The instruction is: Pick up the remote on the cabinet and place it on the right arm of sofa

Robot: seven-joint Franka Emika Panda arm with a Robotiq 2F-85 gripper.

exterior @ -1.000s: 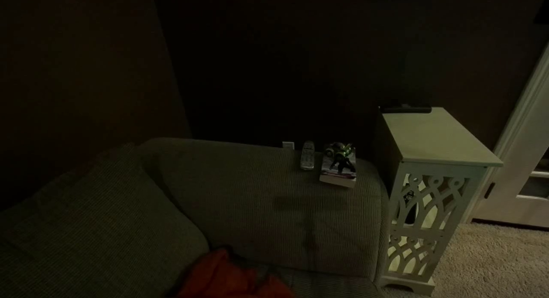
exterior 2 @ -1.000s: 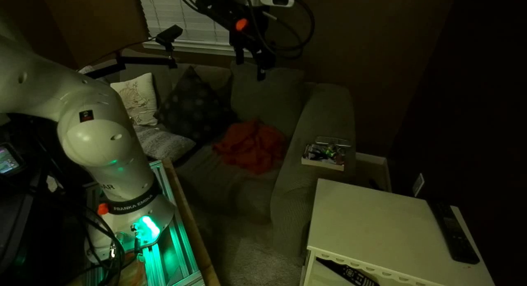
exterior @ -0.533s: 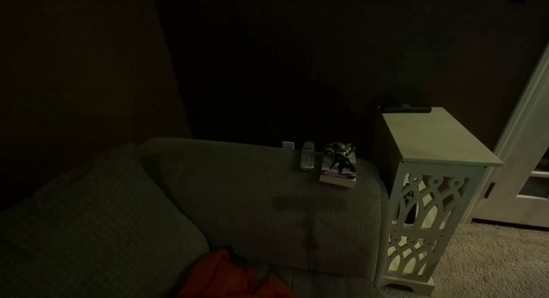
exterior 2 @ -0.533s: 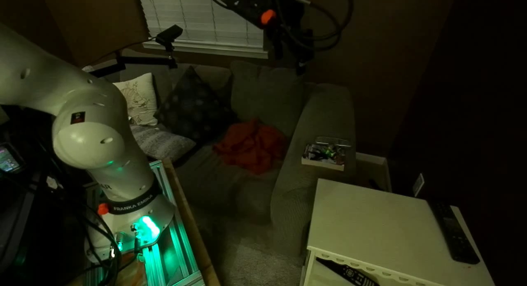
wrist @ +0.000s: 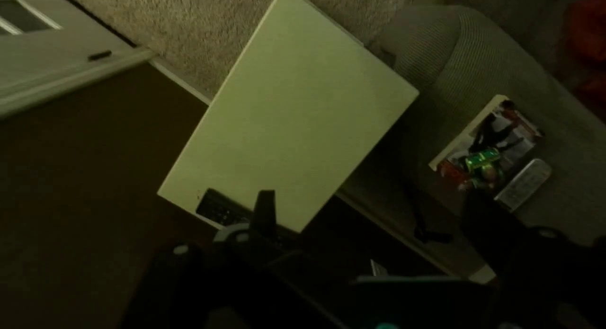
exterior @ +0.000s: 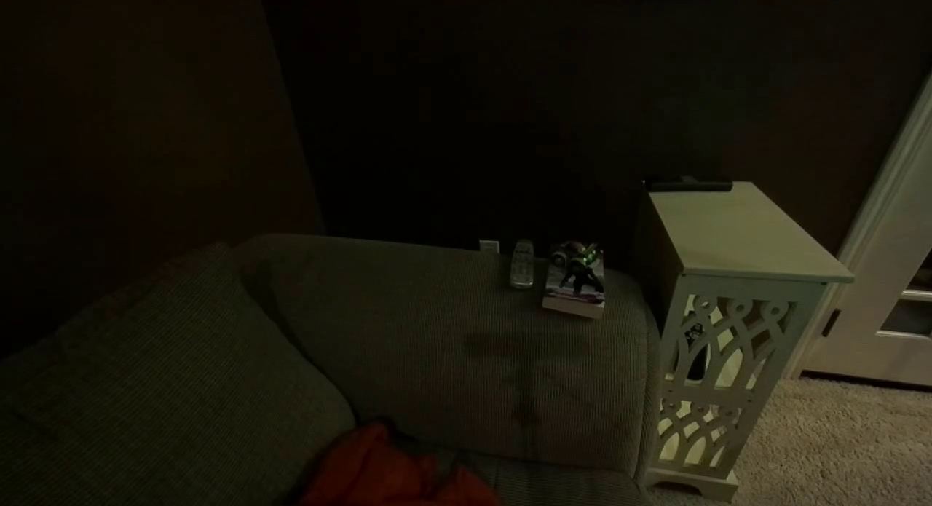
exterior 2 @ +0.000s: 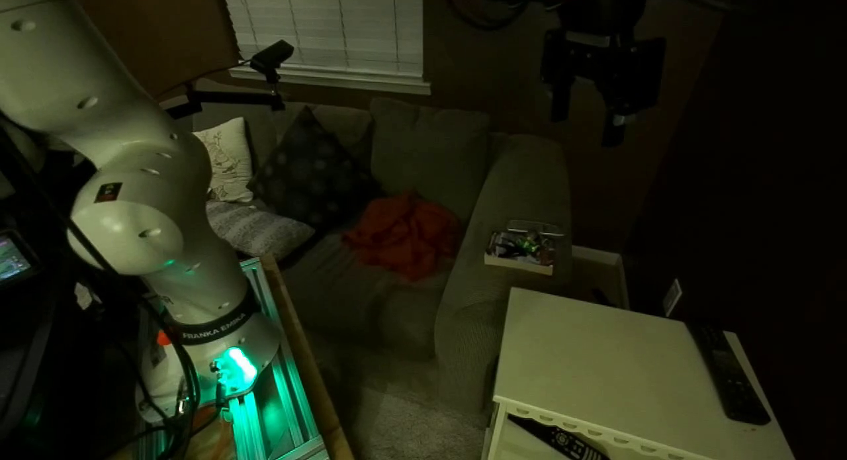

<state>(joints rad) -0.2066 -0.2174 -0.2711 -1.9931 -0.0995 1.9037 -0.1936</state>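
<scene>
The tool (exterior 2: 587,119) hung higher than the cabinet (exterior: 750,229), its fingers (exterior 2: 614,130) spread wide with nothing between them. A dark wall (exterior: 473,127) rose past one short end of the cabinet, and the sofa arm (exterior 2: 523,182), the right one of the task, stood just beside the cabinet's long side. The cabinet's top was the surface (exterior 2: 609,367); beyond its edge, on the sofa arm, lay a book (wrist: 509,130). The remote (exterior 2: 729,377) lay flat on the surface, at the cabinet's wall end, not yet picked up.

The coming move seemed to turn on a sideways offset: judging by the wrist view, the remote lay below the tool and over toward the cabinet's side away from the sofa arm, one fingertip (wrist: 264,206) cutting across its outline. Its long axis appeared closer to following the line between the fingertips than crossing it, so the wrist would probably need a turn.

The remote pointed along the cabinet's short wall-end edge, its long axis nearly parallel to it, one end toward the sofa arm; which end was its front was too dim to tell.
</scene>
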